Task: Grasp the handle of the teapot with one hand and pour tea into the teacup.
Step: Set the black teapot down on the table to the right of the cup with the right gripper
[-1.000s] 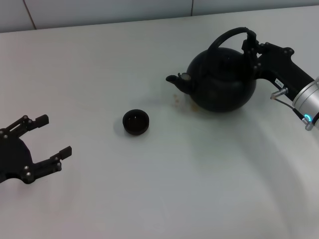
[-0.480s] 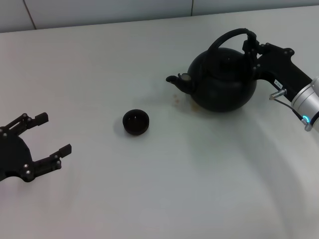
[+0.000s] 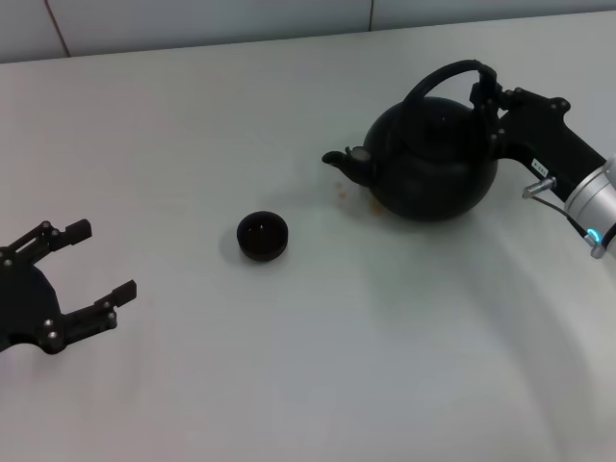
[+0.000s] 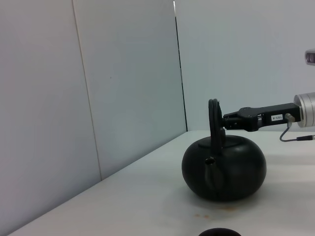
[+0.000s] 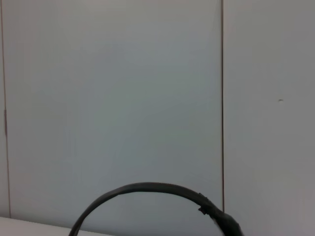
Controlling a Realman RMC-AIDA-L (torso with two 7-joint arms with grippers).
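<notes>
The matte-black teapot (image 3: 433, 164) stands at the right of the white table, its spout pointing toward the teacup. My right gripper (image 3: 486, 96) is shut on the right end of the arched handle (image 3: 438, 75). The left wrist view shows the teapot (image 4: 224, 169) from the front, with the right gripper (image 4: 226, 120) against the handle (image 4: 214, 118). The handle (image 5: 147, 188) arcs across the right wrist view. The small black teacup (image 3: 263, 236) sits upright left of the pot, apart from it. My left gripper (image 3: 104, 260) is open and empty at the far left.
Small brownish tea drops (image 3: 344, 192) lie on the table under the spout; they also show in the left wrist view (image 4: 216, 211). A grey panelled wall runs along the table's far edge (image 3: 289, 38).
The teapot and my right gripper have barely moved. The left arm and the teacup have not moved.
</notes>
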